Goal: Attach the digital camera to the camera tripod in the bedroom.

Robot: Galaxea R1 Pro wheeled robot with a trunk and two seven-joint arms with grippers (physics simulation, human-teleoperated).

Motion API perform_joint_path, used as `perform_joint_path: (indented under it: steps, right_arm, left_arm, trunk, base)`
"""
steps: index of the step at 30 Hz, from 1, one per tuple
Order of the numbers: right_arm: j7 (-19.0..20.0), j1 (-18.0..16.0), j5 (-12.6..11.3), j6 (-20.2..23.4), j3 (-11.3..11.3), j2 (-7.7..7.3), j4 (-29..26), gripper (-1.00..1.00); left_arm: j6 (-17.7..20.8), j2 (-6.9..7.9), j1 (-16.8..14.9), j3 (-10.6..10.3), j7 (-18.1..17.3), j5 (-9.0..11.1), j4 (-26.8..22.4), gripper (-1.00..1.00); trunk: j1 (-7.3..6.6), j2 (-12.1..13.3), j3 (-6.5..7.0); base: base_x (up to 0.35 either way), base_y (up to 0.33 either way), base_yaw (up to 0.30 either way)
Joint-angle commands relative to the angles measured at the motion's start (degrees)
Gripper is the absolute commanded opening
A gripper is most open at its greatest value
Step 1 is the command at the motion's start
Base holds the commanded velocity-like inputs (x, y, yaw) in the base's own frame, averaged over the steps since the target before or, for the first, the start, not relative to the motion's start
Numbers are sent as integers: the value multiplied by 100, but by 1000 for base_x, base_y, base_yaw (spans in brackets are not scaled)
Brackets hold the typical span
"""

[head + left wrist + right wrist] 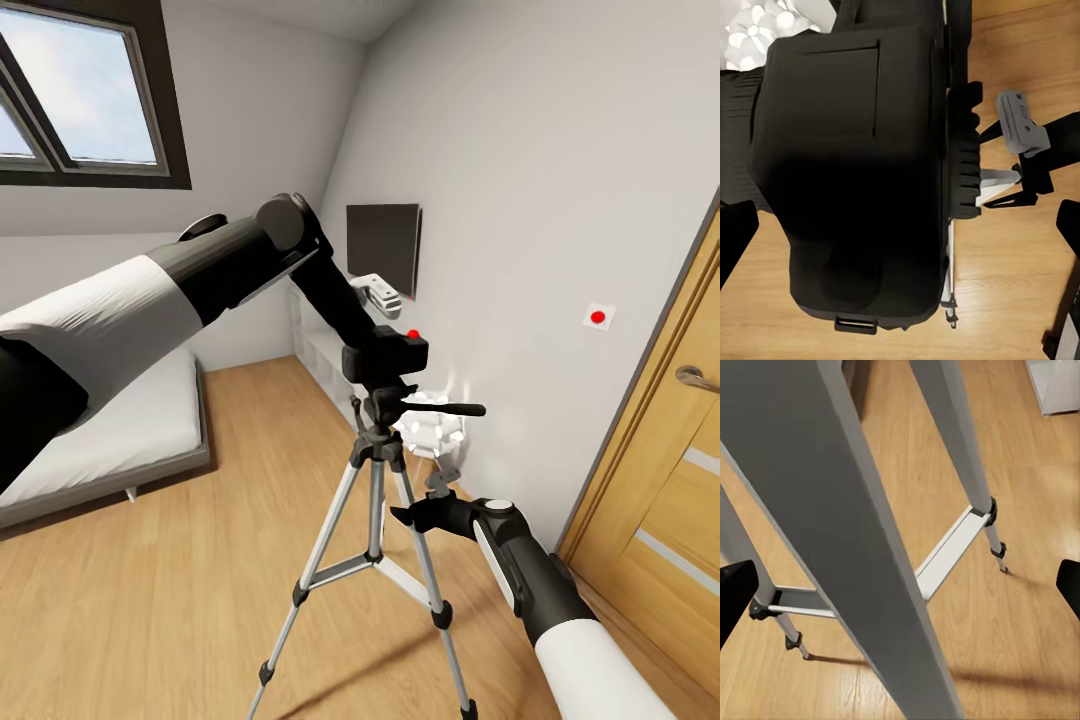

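On top of the tall silver-legged camera tripod (375,520), the left gripper (375,330) is open around the small black digital camera (387,353), while the right gripper (425,500) waits open beside a leg.

Light wood floor (200,560) carries camera tripod (375,520), its black feet planted out in the open. Grey bed (120,440) stands on the floor at the window-side edge.

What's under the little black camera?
The digital camera sits on top of the camera tripod, right over its black head. Whether it is locked on is hidden by the camera's body.
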Motion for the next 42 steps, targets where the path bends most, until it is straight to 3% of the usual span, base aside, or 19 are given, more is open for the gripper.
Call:
perform_joint_path:
  steps: [1,42]
  right_arm:
    - [41,-5,55,18,-8,1,-16,100]
    - [57,-5,20,18,-8,3,-75,100]
  left_arm:
    - [29,3,-10,-12,-17,25,1,100]
    - [26,35,-10,59,-7,19,1,100]
  trunk:
    - [4,-14,-14]
    - [4,-14,22]
  base:
    - [-38,0,0]
    - [-9,0,0]
